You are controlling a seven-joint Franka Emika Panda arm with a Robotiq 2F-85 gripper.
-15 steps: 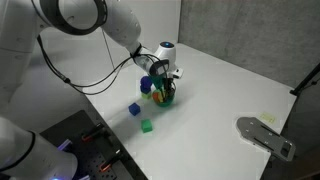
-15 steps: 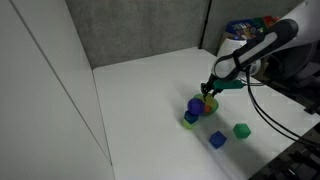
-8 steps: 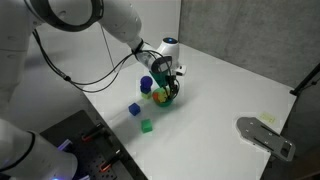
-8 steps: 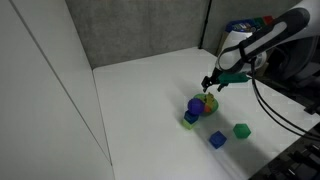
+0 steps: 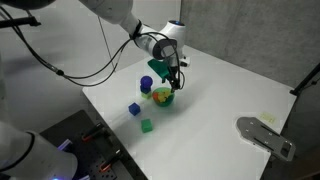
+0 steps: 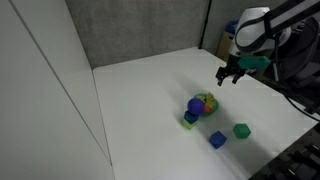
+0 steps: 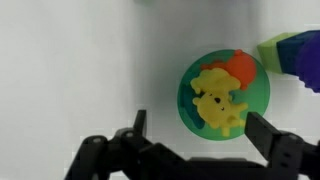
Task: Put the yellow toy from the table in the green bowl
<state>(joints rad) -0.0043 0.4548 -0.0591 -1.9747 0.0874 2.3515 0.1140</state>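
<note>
White tabletop [image 5: 230, 90] against a grey wall panel. Arm enters from the upper left of an exterior view. End effector [image 5: 172, 82] hangs above the green bowl [image 5: 168, 102], well clear of it – also seen right of centre, upper half, in an exterior view [image 6: 231, 76]. In the wrist view the end effector [image 7: 195, 120] comes in along the bottom edge, both fingers [image 7: 265, 135] spread wide with nothing between them: released. Yellow toy [image 7: 218, 103] lies inside the green bowl [image 7: 186, 100], centre-right of the wrist view, touching an orange piece [image 7: 238, 68] that sits toward the bowl's upper rim. Purple and yellow-green block [image 7: 295, 55] just beside the bowl at the right edge of that view. Out on the tabletop, apart from the bowl – a small blue cube [image 5: 134, 109] and a small green cube [image 5: 146, 126], below and left of it in the exterior view. Grey metal plate [image 5: 265, 137] lies at the lower right, well apart from everything.
</note>
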